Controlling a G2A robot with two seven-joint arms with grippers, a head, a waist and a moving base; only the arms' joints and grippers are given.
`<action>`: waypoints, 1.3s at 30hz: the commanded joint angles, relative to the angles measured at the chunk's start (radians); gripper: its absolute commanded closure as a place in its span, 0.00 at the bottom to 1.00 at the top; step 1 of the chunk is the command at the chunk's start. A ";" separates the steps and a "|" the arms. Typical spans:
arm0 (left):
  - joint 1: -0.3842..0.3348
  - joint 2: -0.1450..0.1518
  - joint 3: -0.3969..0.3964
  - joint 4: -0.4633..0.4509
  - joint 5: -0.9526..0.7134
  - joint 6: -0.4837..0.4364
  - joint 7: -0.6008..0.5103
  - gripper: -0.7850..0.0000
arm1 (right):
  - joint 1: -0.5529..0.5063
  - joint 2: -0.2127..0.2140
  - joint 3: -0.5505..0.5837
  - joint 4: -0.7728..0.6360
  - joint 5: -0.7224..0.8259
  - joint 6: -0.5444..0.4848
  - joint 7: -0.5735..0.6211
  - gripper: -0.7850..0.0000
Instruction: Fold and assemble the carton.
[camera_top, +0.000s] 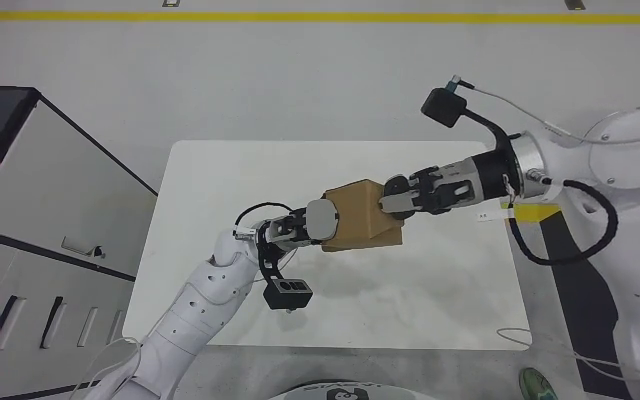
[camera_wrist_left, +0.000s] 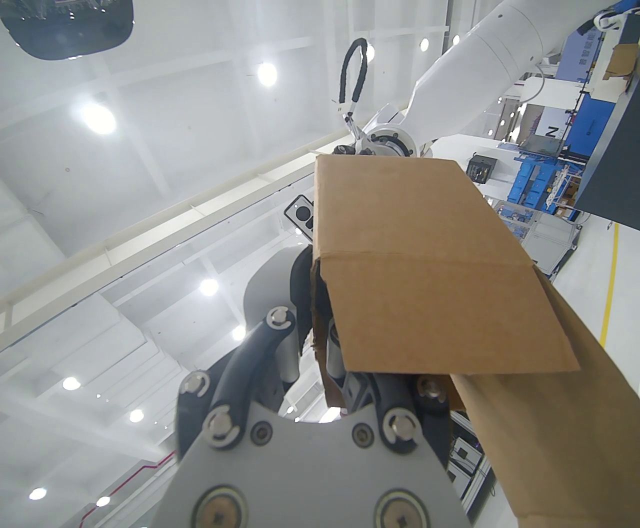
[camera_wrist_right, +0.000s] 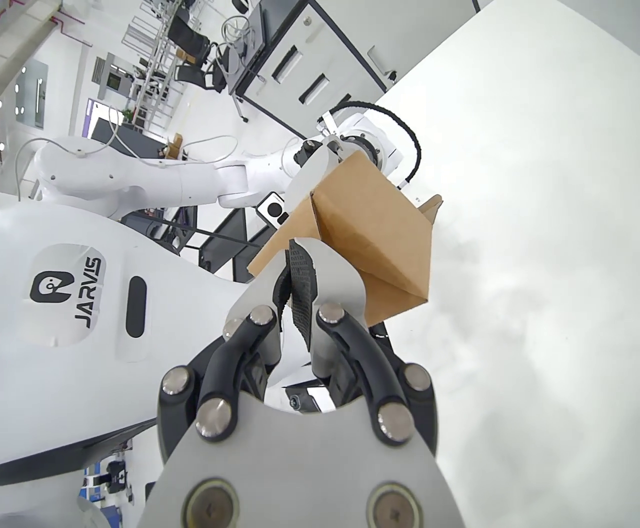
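White tabletop (camera_top: 200, 180) spreads under both arms on a pale grey floor, with a grey cabinet (camera_top: 70, 190) off the table's 9 o'clock side and a yellow floor line (camera_top: 300, 16) running across at 12 o'clock.

A brown corrugated carton (camera_top: 355, 210) sits over the middle of the table, held by the left arm. It is only partly formed and tilted, with one folded edge uppermost and its panels sloping away toward 6 o'clock. In the left wrist view a creased flap bends off the main wall. In the right wrist view a loose flap end sticks out on the far side, and the lowest corner seems to hang clear of the tabletop.

The left gripper (camera_top: 324, 221), on an arm coming in from 7 o'clock, meets the carton at its 9 o'clock side. Its fingers are closed down on a cardboard wall, which runs between them. One dark finger (camera_wrist_left: 300, 280) lies against the wall's outer face, and the other is hidden behind the board.

The right gripper (camera_top: 390, 197), reaching in from 3 o'clock, meets the carton at its 2 o'clock side. Its ribbed pads (camera_wrist_right: 300, 285) are drawn almost together, with nothing between them and their tips at the carton's near side.
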 joint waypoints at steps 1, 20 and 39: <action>0.000 0.000 0.000 0.000 0.000 0.000 0.000 1.00 | -0.004 0.001 0.002 -0.001 -0.002 -0.006 -0.003 1.00; 0.000 0.000 0.000 0.000 0.000 0.000 0.000 1.00 | -0.019 0.009 0.027 -0.065 -0.085 -0.087 -0.021 1.00; 0.000 0.000 0.000 0.000 0.000 0.000 0.000 1.00 | 0.001 0.020 0.039 -0.122 -0.192 -0.279 -0.006 1.00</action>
